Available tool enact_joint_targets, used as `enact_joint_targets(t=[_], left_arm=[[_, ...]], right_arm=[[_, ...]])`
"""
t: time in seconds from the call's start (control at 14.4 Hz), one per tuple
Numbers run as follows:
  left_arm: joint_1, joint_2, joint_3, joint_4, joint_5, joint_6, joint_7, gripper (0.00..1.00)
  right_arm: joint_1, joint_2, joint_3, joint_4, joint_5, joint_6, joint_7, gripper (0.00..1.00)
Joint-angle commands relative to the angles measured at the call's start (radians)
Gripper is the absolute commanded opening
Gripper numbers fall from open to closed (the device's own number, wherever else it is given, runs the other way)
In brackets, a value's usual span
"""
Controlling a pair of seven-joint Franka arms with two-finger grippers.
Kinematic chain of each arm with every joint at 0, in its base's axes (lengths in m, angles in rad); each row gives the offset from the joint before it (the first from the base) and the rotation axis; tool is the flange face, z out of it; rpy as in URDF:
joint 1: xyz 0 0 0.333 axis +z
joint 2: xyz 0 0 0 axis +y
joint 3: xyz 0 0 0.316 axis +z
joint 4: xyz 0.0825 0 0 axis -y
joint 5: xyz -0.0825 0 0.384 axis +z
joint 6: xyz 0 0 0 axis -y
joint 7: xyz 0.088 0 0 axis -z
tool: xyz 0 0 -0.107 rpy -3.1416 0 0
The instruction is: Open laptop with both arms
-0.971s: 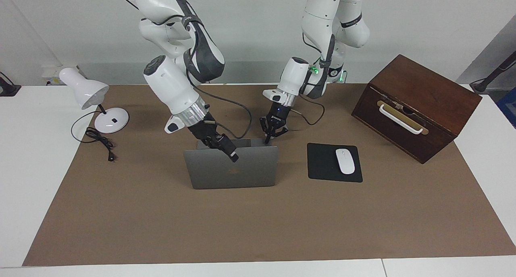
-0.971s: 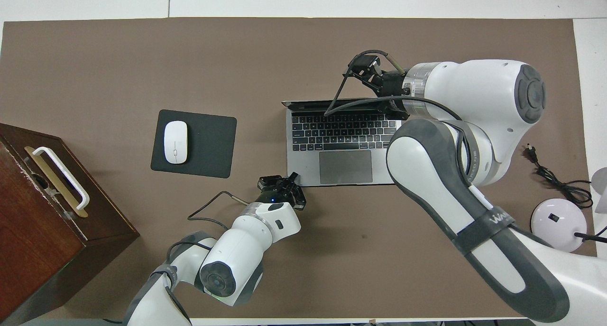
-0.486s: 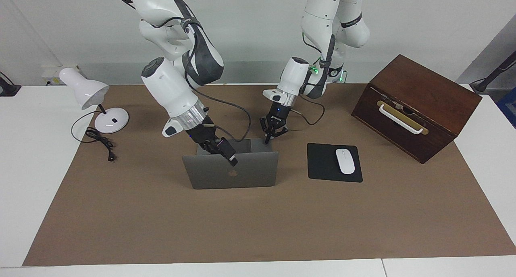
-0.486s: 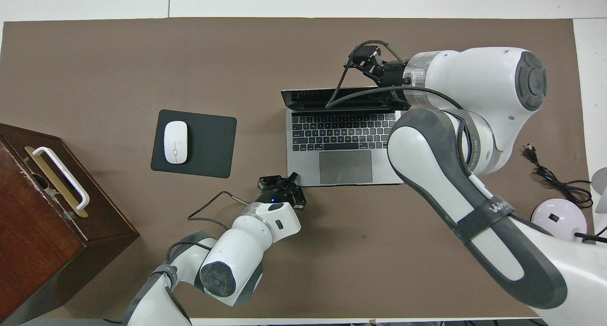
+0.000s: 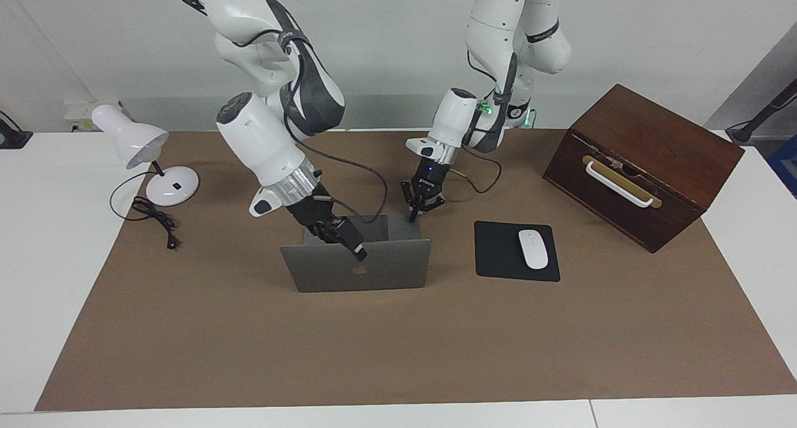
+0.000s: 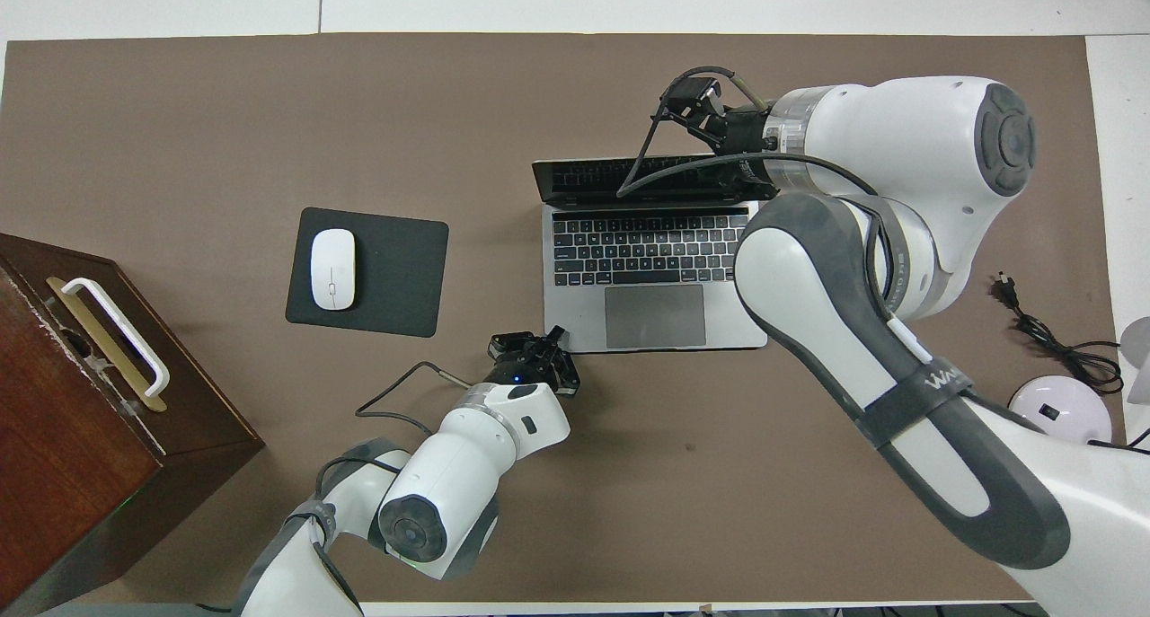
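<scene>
- The laptop (image 5: 358, 266) stands open near the middle of the brown mat (image 5: 398, 347), lid raised past upright and leaning away from the robots.
- Facing view: shows the lid's grey back with its dark logo; the keyboard deck is partly hidden by the lid.
- Overhead view: shows the keyboard, the trackpad and the dark screen (image 6: 629, 179) seen edge-on; the logo is out of sight.
- Left gripper (image 5: 412, 215): fingertips together, pointing down onto the deck corner nearest the robots at the left arm's end. The overhead view (image 6: 550, 339) places it at that corner; contact cannot be confirmed there.
- Right gripper (image 5: 355, 248): reaches over the lid's top edge, tip against the lid's outer face just above the logo. Overhead (image 6: 692, 105) it lies over the mat just past the lid. Whether its fingers are apart or together cannot be told.
- Mouse pad (image 5: 498, 253) with white mouse (image 5: 533, 248) lies beside the laptop, toward the left arm's end.
</scene>
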Motion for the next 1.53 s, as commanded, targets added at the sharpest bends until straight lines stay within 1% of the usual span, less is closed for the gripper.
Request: enact_joint_targets(t=[0.0,0.49,0.69,0.9,1.04,1.18,1.46], left_arm=[[-0.009,0.066,0.014,0.023,-0.024,0.008,0.002,0.00],[-0.009,0.066,0.014,0.023,-0.024,0.008,0.002,0.00],[-0.003,0.065,0.013,0.026,-0.029,0.007,0.002,0.00],[-0.003,0.060,0.013,0.035,-0.067,0.007,0.006,0.00],[-0.003,0.050,0.014,0.037,-0.073,0.007,0.002,0.00],[-0.006,0.039,0.014,0.037,-0.105,0.007,0.003,0.00],[-0.009,-0.015,0.011,0.037,-0.173,0.004,0.003,0.00]], right_arm=[[-0.013,0.042,0.008,0.063,-0.044,-0.016,0.007,1.00],[-0.011,0.044,0.008,0.068,-0.045,-0.024,0.008,1.00],[-0.005,0.026,0.008,0.051,-0.044,-0.077,0.021,1.00],[-0.005,0.007,0.008,0.048,-0.044,-0.139,0.027,1.00],[-0.006,-0.004,0.008,0.040,-0.044,-0.154,0.039,1.00],[-0.006,-0.013,0.008,0.034,-0.044,-0.175,0.040,1.00],[-0.010,-0.057,0.008,-0.004,-0.044,-0.228,0.042,1.00]])
